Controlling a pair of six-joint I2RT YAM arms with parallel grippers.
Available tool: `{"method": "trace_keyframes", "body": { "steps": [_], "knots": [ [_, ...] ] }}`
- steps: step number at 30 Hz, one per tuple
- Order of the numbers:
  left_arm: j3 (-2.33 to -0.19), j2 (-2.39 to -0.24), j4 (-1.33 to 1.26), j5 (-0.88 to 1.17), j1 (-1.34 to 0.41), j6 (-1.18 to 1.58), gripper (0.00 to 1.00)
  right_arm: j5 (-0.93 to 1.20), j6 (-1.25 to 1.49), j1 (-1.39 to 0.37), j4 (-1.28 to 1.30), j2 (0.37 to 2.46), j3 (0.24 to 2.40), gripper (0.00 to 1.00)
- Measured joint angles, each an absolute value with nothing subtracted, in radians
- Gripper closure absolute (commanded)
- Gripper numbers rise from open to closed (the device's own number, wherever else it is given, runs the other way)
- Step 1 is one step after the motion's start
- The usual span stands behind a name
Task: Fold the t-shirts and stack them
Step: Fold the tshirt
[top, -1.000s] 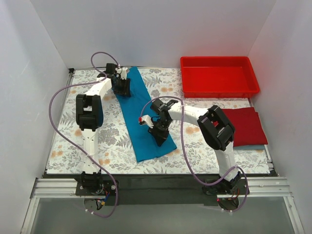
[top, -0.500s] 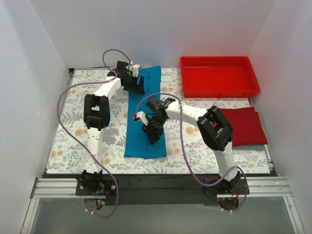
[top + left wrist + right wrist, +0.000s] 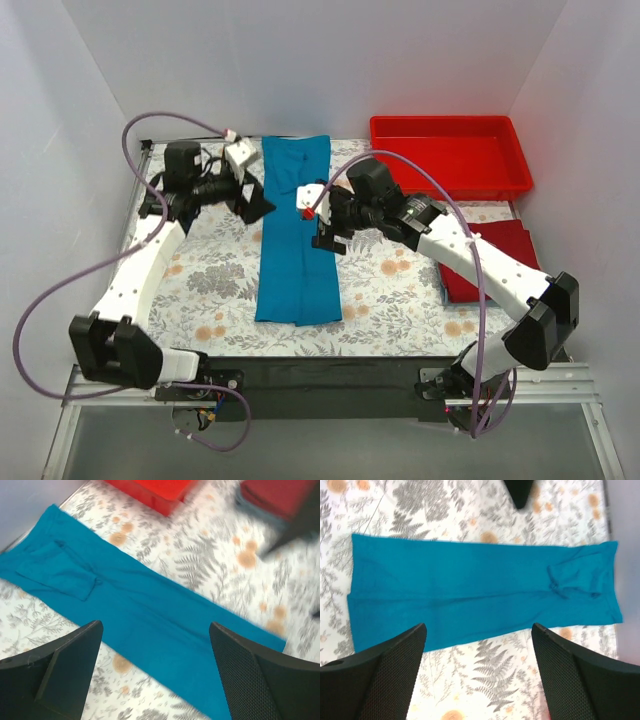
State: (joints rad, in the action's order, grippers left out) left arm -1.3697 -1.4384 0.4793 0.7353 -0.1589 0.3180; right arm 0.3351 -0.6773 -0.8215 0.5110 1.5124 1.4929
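Overhead, the red shirt [image 3: 518, 243] lies at the table's [image 3: 200, 272] right edge, unseen from your right wrist; left gripper [image 3: 156, 680] and right gripper [image 3: 477, 675], fingers spread and empty, flank the teal shirt [image 3: 295, 262].

No readable text, label or number anywhere.

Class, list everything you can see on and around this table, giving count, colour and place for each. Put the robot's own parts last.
teal shirt: one, teal-blue, folded into a long strip at the table's centre
red shirt: one, red, folded, at the table's right edge, partly hidden
tray: one, red, far right corner
table: one, floral cover, under everything
cables: two, purple, one looping off each arm
arms: two, white and black, reaching in from the near edge
left gripper: one, black, open, by the teal shirt's far end
right gripper: one, black, open, over the teal shirt
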Motion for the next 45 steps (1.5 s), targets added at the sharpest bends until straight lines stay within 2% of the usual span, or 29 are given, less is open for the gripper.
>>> {"method": "trace_keyframes", "body": {
  "steps": [2, 9, 11, 12, 15, 22, 27, 31, 35, 36, 41, 45],
  "knots": [
    [-1.253, -1.32, 0.534, 0.767, -0.159, 0.191, 0.17, 0.34, -0.692, -0.822, 0.471, 1.476, 1.41, 0.02],
    [-0.821, -1.069, 0.768, 0.862, -0.16, -0.218, 0.26, 0.422, -0.83, -0.862, 0.437, 1.409, 1.09, 0.06],
    [-0.72, -1.009, 0.809, 0.872, -0.162, -0.312, 0.28, 0.419, -0.866, -0.894, 0.422, 1.391, 0.994, 0.1],
    [-0.675, -0.98, 0.824, 0.875, -0.164, -0.366, 0.31, 0.419, -0.881, -0.91, 0.417, 1.382, 0.939, 0.17],
    [-0.572, -0.941, 0.831, 0.873, -0.178, -0.496, 0.39, 0.411, -0.928, -0.945, 0.397, 1.375, 0.829, 0.3],
    [-0.469, -1.055, 0.765, 0.823, -0.217, -0.682, 0.44, 0.368, -1.018, -0.965, 0.266, 1.414, 0.768, 0.4],
    [-0.425, -1.079, 0.669, 0.787, -0.262, -0.71, 0.44, 0.358, -1.041, -0.979, 0.203, 1.472, 0.768, 0.53],
    [-0.411, -1.118, 0.587, 0.784, -0.297, -0.698, 0.46, 0.348, -1.057, -0.998, 0.175, 1.516, 0.757, 0.53],
    [-0.412, -1.16, 0.517, 0.801, -0.323, -0.672, 0.59, 0.346, -1.071, -1.011, 0.158, 1.521, 0.747, 0.53],
    [-0.413, -1.169, 0.507, 0.805, -0.326, -0.668, 0.67, 0.346, -1.073, -1.014, 0.156, 1.521, 0.746, 0.53],
    [-0.415, -1.198, 0.459, 0.811, -0.347, -0.657, 0.78, 0.35, -1.077, -1.025, 0.154, 1.531, 0.752, 0.52],
    [-0.415, -1.204, 0.435, 0.803, -0.371, -0.65, 0.81, 0.353, -1.072, -1.028, 0.162, 1.547, 0.775, 0.43]
  ]
}}
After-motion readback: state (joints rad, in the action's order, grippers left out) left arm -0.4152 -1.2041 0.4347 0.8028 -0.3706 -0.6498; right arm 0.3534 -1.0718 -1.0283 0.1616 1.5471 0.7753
